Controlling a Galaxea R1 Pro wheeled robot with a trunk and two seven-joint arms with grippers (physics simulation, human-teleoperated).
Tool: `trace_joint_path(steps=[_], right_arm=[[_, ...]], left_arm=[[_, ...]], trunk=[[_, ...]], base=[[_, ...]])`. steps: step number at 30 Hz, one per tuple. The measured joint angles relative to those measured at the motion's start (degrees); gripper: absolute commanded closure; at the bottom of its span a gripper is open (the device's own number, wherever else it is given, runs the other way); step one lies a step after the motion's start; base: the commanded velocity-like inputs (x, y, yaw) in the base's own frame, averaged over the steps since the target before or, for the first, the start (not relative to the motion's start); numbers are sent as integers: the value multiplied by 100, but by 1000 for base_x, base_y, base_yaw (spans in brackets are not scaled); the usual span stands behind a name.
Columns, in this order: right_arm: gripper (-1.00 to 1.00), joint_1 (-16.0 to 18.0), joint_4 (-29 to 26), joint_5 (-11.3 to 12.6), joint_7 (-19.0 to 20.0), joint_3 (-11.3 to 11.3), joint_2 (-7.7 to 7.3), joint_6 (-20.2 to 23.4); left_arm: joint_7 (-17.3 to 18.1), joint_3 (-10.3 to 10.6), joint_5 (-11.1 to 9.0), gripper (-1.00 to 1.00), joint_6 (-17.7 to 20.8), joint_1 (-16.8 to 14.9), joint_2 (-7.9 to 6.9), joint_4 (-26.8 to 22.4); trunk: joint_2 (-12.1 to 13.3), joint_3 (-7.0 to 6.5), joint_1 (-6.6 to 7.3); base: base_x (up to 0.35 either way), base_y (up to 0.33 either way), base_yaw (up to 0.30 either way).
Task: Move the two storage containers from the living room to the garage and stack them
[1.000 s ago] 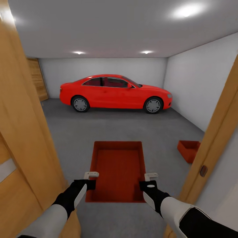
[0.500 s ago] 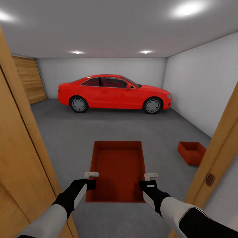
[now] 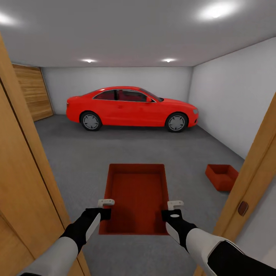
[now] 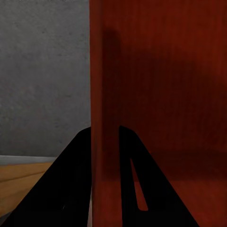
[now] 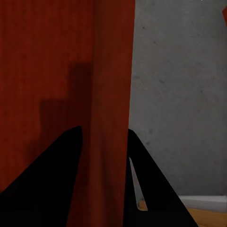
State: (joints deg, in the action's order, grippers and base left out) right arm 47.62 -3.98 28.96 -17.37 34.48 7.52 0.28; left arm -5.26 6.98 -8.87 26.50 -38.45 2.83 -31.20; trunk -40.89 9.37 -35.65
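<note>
I hold one red-orange storage container (image 3: 137, 195) level in front of me, above the grey concrete floor (image 3: 96, 157) of the garage. My left gripper (image 3: 105, 209) is shut on its left wall (image 4: 105, 118), one finger on each side. On the right wall (image 5: 112, 94) my right gripper (image 3: 172, 211) is shut the same way. The second storage container (image 3: 222, 176) sits on the floor at the right, near the white wall, partly cut off by the door frame.
I stand in a doorway: an orange-brown wooden door (image 3: 19, 172) close on my left, a wooden frame (image 3: 253, 176) close on my right. A red car (image 3: 132, 107) is parked across the far end. A wooden panel (image 3: 32, 92) covers the back left wall.
The view has moved forward through the doorway: the door at left has slid outward and more of the floor-standing container shows. Both grippers keep their hold on the carried container.
</note>
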Motion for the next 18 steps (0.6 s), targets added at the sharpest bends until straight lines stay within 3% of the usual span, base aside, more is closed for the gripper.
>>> trace_joint_path(steps=[18], right_arm=[[100, 3, 2, -5, 6, -13, 0, 0]], left_arm=[[10, -17, 35, 100, 16, -1, 3, -13]], trunk=[[0, 0, 0]], base=[[57, 0, 0]])
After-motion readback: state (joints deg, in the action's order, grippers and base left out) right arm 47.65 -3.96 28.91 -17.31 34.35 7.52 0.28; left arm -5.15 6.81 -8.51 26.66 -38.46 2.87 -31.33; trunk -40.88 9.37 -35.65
